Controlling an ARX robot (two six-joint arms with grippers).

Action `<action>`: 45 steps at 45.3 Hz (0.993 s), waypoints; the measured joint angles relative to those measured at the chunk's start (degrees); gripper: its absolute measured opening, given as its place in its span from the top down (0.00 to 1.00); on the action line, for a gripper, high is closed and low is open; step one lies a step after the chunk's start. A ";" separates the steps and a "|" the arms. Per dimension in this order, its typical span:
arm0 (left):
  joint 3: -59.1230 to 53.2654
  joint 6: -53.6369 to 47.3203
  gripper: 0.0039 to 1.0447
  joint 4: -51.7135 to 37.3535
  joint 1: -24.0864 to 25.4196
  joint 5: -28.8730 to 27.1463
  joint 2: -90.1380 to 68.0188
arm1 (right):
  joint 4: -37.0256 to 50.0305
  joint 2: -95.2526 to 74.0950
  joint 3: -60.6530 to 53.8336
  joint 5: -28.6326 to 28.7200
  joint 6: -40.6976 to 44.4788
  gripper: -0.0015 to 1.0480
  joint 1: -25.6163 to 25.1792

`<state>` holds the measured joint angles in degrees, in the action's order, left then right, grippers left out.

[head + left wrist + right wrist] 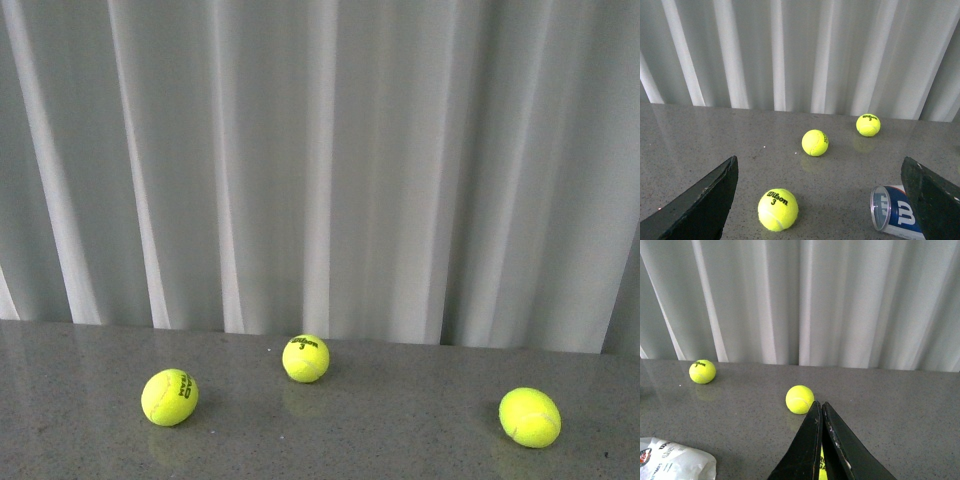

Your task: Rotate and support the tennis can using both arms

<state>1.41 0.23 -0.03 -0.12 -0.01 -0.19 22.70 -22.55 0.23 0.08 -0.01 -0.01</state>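
The tennis can lies on its side on the grey table, its clear lid end facing the middle; it sits close to the inner side of one left finger. My left gripper is open and empty, low over the table. In the right wrist view the can's white label shows at the frame's corner, well apart from my right gripper, which is shut on nothing. Neither arm nor the can shows in the front view.
Three yellow tennis balls lie on the table before a white curtain. In the left wrist view one ball lies between the fingers. Another ball lies just beyond the right fingertips.
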 joint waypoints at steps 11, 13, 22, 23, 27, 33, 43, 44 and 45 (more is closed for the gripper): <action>0.00 0.00 0.06 0.00 0.00 0.00 0.00 | -5.57 5.60 0.00 0.00 0.00 0.97 0.00; 0.00 0.00 0.06 0.00 0.00 0.00 0.00 | -6.56 6.62 0.00 0.00 0.00 0.97 0.00; 0.00 0.00 0.06 0.00 0.00 0.00 0.00 | -10.34 10.36 0.00 0.00 0.00 0.97 0.00; 0.00 0.00 0.06 0.00 0.00 0.00 0.00 | -10.62 10.67 0.00 0.00 0.00 0.97 0.00; 0.00 0.00 0.06 0.00 0.00 0.00 0.00 | -11.82 11.89 0.00 0.00 0.00 0.97 0.00; 0.00 0.00 0.06 0.00 0.00 0.00 0.00 | -18.99 17.40 0.04 0.04 0.02 0.97 0.00; 0.00 0.00 0.06 0.00 0.00 0.00 0.04 | -22.62 22.25 0.04 0.02 0.00 0.97 0.00; 0.00 0.00 0.06 0.00 0.00 0.00 0.04 | -22.62 22.25 0.04 0.02 0.04 0.96 0.00; 0.00 0.00 0.06 0.00 0.00 0.00 0.07 | -22.62 22.25 0.04 0.02 0.04 0.94 0.00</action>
<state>1.41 0.23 -0.03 -0.12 -0.01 -0.12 0.08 -0.30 0.27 0.10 0.03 -0.01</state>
